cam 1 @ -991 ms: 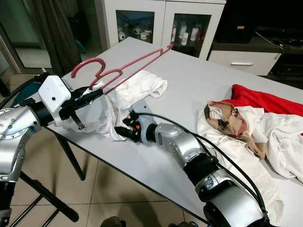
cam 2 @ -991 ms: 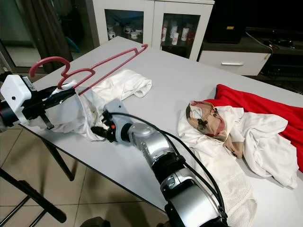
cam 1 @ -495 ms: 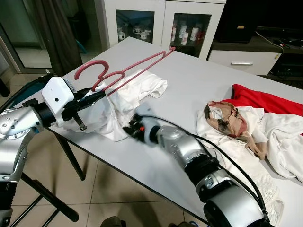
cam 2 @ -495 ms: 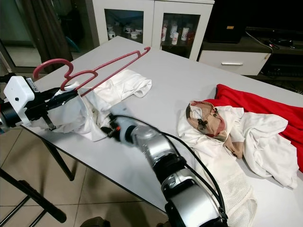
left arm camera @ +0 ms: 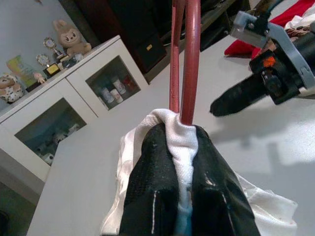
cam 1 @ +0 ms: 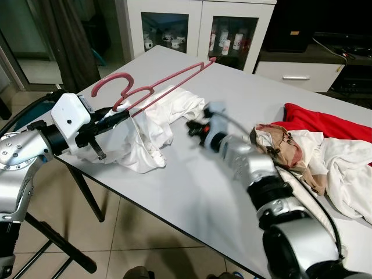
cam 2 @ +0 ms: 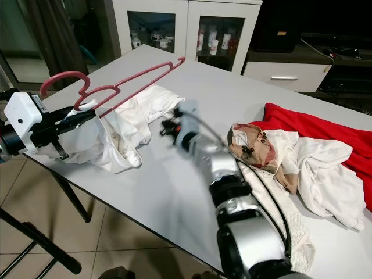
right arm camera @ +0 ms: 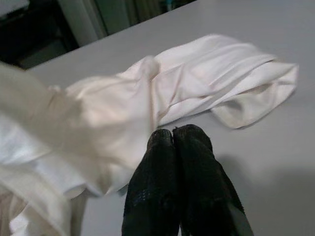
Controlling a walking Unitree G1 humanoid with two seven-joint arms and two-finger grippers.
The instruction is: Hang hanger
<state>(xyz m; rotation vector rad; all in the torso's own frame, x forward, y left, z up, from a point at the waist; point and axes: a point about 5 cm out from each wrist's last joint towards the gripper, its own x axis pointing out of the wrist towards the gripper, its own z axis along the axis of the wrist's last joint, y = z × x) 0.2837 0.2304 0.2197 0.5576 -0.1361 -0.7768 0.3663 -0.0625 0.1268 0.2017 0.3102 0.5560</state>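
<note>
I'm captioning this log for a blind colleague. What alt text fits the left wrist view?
The left pincer is shut on a white garment and the pink hanger threaded through it, the hanger's bars rising straight away from the fingertips. Beyond, the right pincer hovers over the grey table, with a white glass-door cabinet behind.

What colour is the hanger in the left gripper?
Dusty pink-red hanger, clearest in the left eye view.

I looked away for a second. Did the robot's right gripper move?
Yes. The right gripper went away from the white shirt, out over the open table.
</note>
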